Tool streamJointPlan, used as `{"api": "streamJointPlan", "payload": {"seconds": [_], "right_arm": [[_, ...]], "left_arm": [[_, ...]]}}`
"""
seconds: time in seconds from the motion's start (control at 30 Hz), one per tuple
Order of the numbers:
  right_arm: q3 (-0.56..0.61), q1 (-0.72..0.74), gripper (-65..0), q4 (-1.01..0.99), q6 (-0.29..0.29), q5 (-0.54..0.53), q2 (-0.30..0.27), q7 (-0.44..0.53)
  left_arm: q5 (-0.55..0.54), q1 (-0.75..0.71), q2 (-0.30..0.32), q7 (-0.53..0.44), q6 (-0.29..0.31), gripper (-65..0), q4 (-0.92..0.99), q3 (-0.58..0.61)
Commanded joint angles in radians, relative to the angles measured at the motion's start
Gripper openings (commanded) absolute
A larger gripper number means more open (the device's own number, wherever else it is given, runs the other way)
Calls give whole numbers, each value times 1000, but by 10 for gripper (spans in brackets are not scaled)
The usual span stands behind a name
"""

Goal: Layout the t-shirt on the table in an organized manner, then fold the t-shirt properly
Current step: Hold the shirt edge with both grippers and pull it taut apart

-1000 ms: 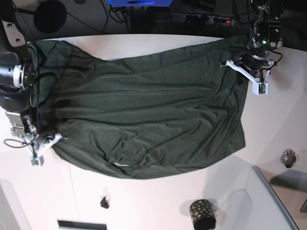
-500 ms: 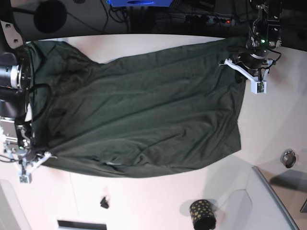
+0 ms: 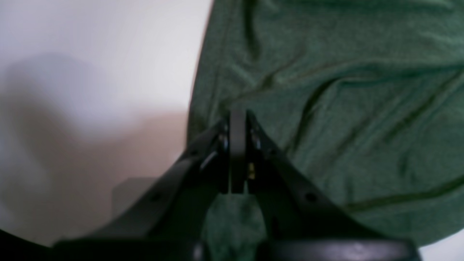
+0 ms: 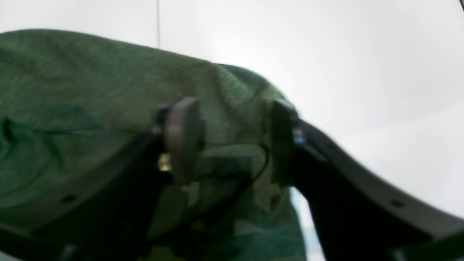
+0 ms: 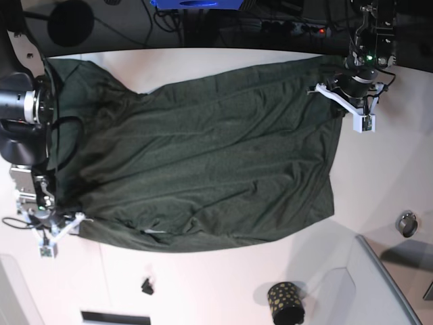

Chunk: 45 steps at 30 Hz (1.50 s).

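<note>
Here the t-shirt [image 5: 203, 162] lies spread across the far half of the bench [image 5: 203, 284], reaching from its left edge almost to the right, creased but mostly flat. The thin jersey looks light, limp and stretchy; it should drape and wrinkle rather than hold a shape, so hems and corners seem the best places to pinch, with both ends pulled evenly. The left hand [image 3: 237, 119] has its fingers pressed together, pinching fabric near the shirt's edge at the far right. The right hand [image 4: 228, 141] stands apart, with cloth bunched between its pads but not clamped. A small black dotted cup [image 5: 286, 302] stands near the front edge; I cannot tell what it contains.
</note>
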<state>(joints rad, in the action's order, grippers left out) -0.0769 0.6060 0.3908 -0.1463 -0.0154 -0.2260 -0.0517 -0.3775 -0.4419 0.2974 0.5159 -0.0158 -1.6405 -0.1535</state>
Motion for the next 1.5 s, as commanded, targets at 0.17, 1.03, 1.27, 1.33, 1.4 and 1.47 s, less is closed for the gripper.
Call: {"api": "streamJointPlan", "payload": {"seconds": [0.17, 1.03, 1.27, 1.33, 1.4, 1.47], "right_arm": [[-176, -70, -491, 296, 3, -8, -77, -228], [-337, -479, -642, 544, -233, -1, -33, -432], [-343, -538, -642, 673, -235, -1, -28, -435], [-344, -570, -642, 759, -241, -4, -23, -435], [-343, -605, -642, 877, -243, -2, 1, -435], [-343, -640, -642, 980, -243, -1, 12, -437]], "left_arm": [[-1, -41, 9, 26, 4, -650, -82, -4], [4, -42, 89, 20, 4, -650, 158, -14], [4, 22, 90, 22, 4, -650, 135, -11], [4, 35, 90, 23, 4, -650, 112, -14], [4, 48, 89, 25, 4, -650, 81, -11], [2, 67, 84, 26, 4, -650, 66, -7]]}}
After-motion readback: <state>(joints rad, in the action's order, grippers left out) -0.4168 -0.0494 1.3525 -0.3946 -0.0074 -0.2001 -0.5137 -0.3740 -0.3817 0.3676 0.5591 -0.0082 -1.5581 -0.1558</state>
